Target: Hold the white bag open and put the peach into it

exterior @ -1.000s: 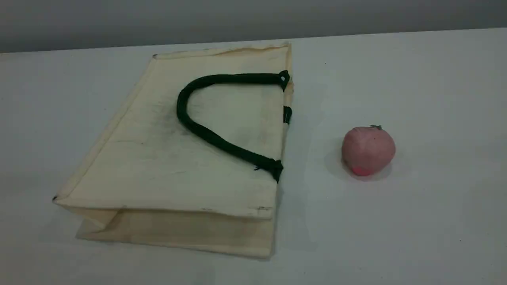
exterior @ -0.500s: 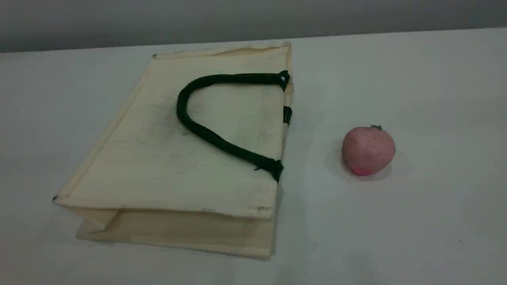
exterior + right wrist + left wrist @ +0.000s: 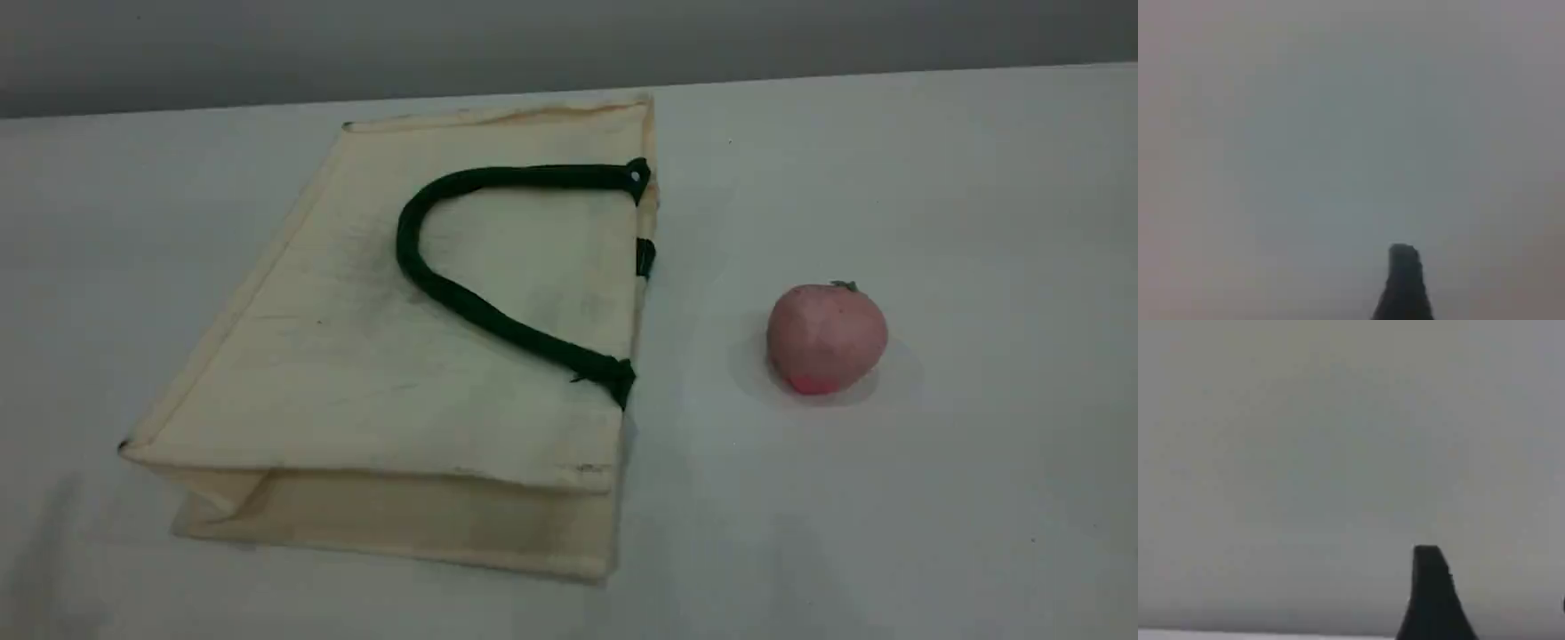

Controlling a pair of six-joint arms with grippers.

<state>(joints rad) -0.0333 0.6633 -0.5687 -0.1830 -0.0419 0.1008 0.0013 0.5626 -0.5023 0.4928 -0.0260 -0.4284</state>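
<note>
Left pincer (image 3: 1431, 597) is shown in the left wrist view only as one dark fingertip against blank grey; its jaws are taken to stand wide, with nothing held. Right pincer (image 3: 1403, 280) is shown likewise in the right wrist view, wide and unladen. In the scene view the white bag (image 3: 382, 391) is seen lying flat on the desk (image 3: 978, 178), its mouth turned toward the peach (image 3: 827, 338), which sits apart. Limp, light canvas is expected, so the upper lip by the rope handle (image 3: 533, 176) should be pinched. The peach is judged light and rollable, to be gripped gently across its middle.
</note>
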